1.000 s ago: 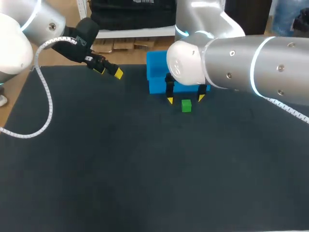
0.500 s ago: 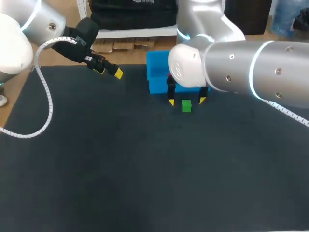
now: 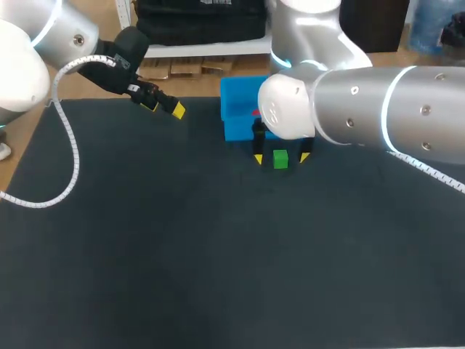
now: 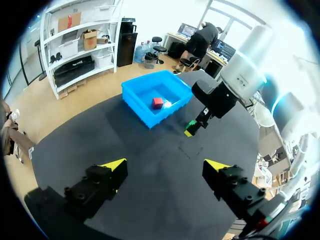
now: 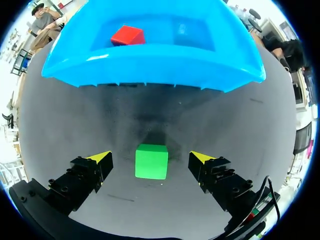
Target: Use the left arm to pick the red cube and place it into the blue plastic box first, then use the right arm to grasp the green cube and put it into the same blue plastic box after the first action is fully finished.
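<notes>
R gripper [image 5: 150,158] spread wide, green cube [image 5: 151,162] btwn its fingers w/ gaps both sides, just in front of box [image 5: 150,62]. Red cube [image 5: 127,35] sits inside box. L gripper [image 4: 165,164] spread too, empty, well apart.

No readable text, numbers, labels or signs in any view. Blue plastic box [image 5: 150,65], small red cube [image 5: 127,35], small green cube [image 5: 151,161] and black table top [image 3: 218,254] all have plain surfaces.
</notes>
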Robot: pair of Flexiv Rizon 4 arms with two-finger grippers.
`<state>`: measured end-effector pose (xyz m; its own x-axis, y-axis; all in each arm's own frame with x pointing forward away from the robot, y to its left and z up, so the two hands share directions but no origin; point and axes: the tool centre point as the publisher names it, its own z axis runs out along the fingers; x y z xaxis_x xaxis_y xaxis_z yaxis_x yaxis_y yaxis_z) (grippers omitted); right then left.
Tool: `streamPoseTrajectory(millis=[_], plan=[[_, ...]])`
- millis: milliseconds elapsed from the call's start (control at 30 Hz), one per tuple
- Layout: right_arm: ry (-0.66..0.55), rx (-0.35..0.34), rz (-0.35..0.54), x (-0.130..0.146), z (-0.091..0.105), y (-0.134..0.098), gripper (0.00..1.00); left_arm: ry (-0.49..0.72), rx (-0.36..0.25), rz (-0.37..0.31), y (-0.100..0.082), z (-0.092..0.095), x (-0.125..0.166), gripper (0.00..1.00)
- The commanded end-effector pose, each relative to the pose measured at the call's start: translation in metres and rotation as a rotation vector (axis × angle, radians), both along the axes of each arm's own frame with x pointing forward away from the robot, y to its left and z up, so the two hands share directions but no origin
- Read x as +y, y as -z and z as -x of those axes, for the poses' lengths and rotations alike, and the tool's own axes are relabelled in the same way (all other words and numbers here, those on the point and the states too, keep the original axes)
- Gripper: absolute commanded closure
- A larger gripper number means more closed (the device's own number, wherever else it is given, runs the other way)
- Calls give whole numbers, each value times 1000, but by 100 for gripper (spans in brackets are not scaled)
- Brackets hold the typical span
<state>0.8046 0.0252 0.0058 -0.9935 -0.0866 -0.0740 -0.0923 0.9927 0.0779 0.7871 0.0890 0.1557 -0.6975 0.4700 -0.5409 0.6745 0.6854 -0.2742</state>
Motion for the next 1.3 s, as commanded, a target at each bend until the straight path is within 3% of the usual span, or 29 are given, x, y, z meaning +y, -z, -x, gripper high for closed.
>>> streamPoseTrajectory(millis=[33,733,767,800,1300], plan=[[1,-15,-2,-1,8,4,0,3,-1,2,1,-1,0,0],[-35,-33,35,2,2,14,0,3,-1,2,1,-1,0,0],[-35,-33,35,2,2,14,61,3,-1,2,1,-1,0,0],[-38,-34,37,2,1,14,99,3,-1,2,1,-1,0,0],[-44,-35,49,1,0,12,100,3,-1,2,1,-1,0,0]])
